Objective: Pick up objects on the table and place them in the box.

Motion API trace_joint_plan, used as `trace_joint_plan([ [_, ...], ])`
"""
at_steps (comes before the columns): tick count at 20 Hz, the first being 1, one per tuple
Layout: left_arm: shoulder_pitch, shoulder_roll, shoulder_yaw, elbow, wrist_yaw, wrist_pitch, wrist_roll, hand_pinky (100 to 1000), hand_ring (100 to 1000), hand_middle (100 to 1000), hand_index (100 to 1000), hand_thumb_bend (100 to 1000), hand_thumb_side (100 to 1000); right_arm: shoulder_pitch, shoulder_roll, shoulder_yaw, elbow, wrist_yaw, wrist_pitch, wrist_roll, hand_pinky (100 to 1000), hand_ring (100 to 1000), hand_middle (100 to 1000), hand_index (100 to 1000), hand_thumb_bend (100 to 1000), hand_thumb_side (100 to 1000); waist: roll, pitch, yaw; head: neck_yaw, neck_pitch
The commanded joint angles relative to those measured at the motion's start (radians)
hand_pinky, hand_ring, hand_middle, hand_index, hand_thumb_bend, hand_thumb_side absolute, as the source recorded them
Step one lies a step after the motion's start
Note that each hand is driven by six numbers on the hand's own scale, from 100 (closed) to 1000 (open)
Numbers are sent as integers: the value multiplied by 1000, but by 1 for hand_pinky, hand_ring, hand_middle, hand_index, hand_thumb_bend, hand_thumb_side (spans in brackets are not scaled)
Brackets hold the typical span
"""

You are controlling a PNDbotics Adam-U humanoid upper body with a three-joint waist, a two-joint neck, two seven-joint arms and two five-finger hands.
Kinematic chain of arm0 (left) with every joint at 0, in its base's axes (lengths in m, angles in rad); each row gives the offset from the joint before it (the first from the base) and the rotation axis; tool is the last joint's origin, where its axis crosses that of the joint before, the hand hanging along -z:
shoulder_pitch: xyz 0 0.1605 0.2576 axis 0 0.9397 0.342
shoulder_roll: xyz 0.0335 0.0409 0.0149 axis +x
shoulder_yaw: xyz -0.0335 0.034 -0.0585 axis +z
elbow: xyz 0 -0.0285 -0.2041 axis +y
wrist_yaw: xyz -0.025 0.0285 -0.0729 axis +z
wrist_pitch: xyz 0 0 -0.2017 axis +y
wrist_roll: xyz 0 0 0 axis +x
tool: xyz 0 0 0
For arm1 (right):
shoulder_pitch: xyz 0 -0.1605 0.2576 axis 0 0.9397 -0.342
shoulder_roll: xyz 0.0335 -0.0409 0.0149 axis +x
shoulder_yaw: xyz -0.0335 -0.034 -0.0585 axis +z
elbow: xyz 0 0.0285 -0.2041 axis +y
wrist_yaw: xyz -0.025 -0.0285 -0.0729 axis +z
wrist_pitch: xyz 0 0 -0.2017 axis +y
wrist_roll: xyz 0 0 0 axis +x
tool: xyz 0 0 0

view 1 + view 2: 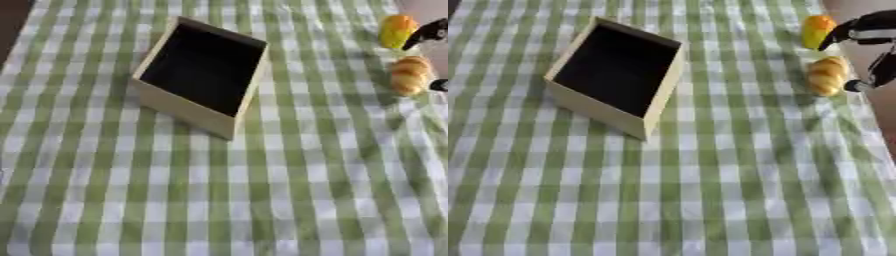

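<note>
Right hand [868, 37] in at two o'clock, fingers spread apart and holding nothing, arched over the tan ridged piece [827, 76], one fingertip by the yellow-orange fruit [817, 29] — likely lining up a grab. Both pieces waiting on the checked cloth [710, 190]. Box [203, 75] open at eleven o'clock, apparently empty, ready to receive. Left hand nowhere visible.

A green and white checked cloth [219, 200] covers the surface and fills nearly the whole frame, its stripes running askew. In the upper left corner a dark strip [12, 25] shows past the cloth's edge; what it is cannot be told. In the upper right corner a pale pinkish-brown area [846, 10] lies beyond the cloth and runs down the right edge. The light is soft and even, with faint shadows.
</note>
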Motion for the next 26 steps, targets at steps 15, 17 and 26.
trace_joint_plan([
  [15,-18,-2,-3,-16,7,4,-6,673,741,830,843,171,689,-30,28,-51,133,108,-15,-78,868,904,823,858,336,100,9,0,8,-11,-16],
  [17,-17,-2,-2,-16,6,4,-6,673,742,830,843,172,689,-29,25,-54,120,96,-10,-89,859,879,756,806,324,100,8,1,7,-9,-12],
  [26,-19,-1,-3,-16,7,11,-12,674,744,832,845,170,692,-42,5,-57,47,71,31,-124,816,792,549,617,321,100,2,-5,0,-2,-9],
])
